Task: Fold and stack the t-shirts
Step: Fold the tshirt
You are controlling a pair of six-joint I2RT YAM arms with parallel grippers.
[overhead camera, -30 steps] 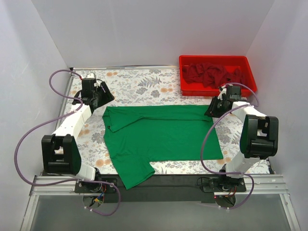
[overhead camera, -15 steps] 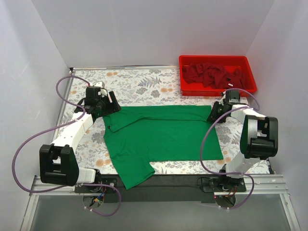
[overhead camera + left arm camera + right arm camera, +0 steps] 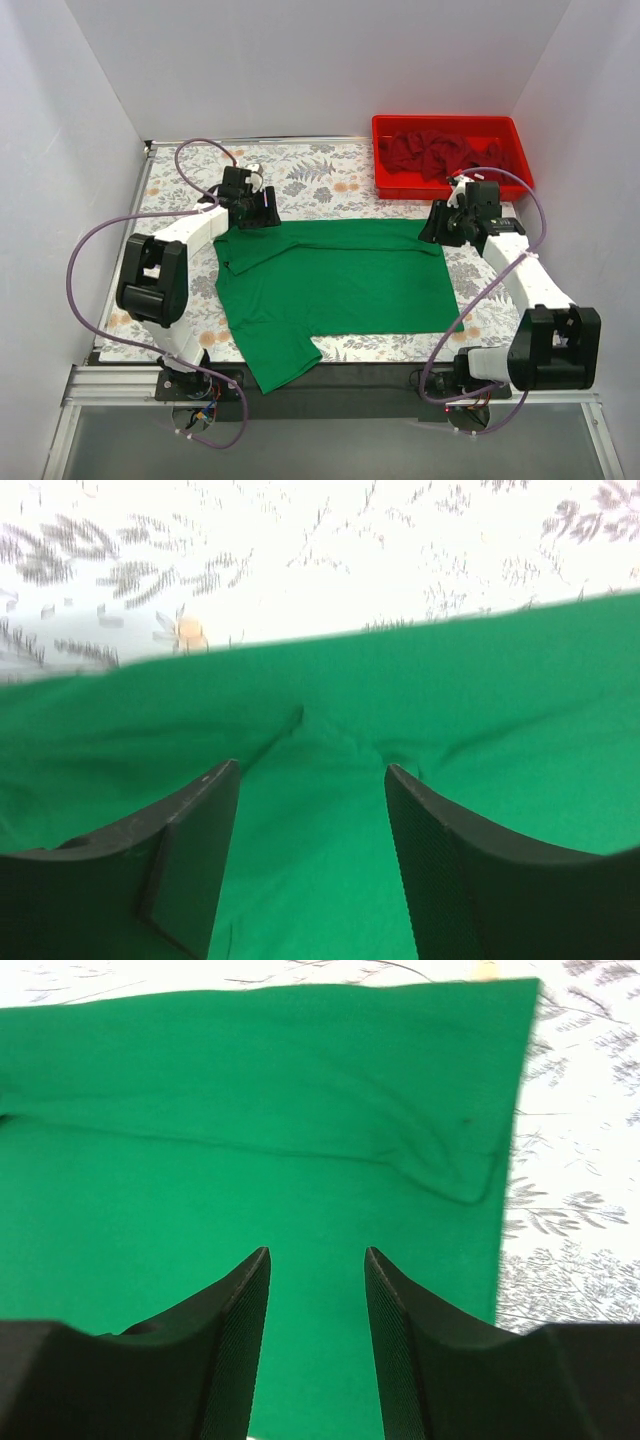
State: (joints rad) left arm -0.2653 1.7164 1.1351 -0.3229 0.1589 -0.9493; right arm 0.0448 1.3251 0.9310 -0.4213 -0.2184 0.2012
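A bright green t-shirt (image 3: 330, 285) lies spread flat on the flowered table, one sleeve hanging toward the near edge. My left gripper (image 3: 262, 212) is open over the shirt's far left edge near the collar; the green cloth (image 3: 320, 810) lies under its open jaws. My right gripper (image 3: 436, 228) is open over the shirt's far right corner; the cloth (image 3: 250, 1160) shows beneath it with a long crease. Several dark red t-shirts (image 3: 440, 153) lie crumpled in the red bin. Neither gripper holds anything.
The red plastic bin (image 3: 520, 160) stands at the back right, just behind my right arm. The flowered table cover (image 3: 310, 175) shows behind the shirt and at both sides. White walls close in the left, back and right.
My left gripper has swung right and down over the shirt's far left edge. My right gripper has shifted slightly over the shirt's far right corner.
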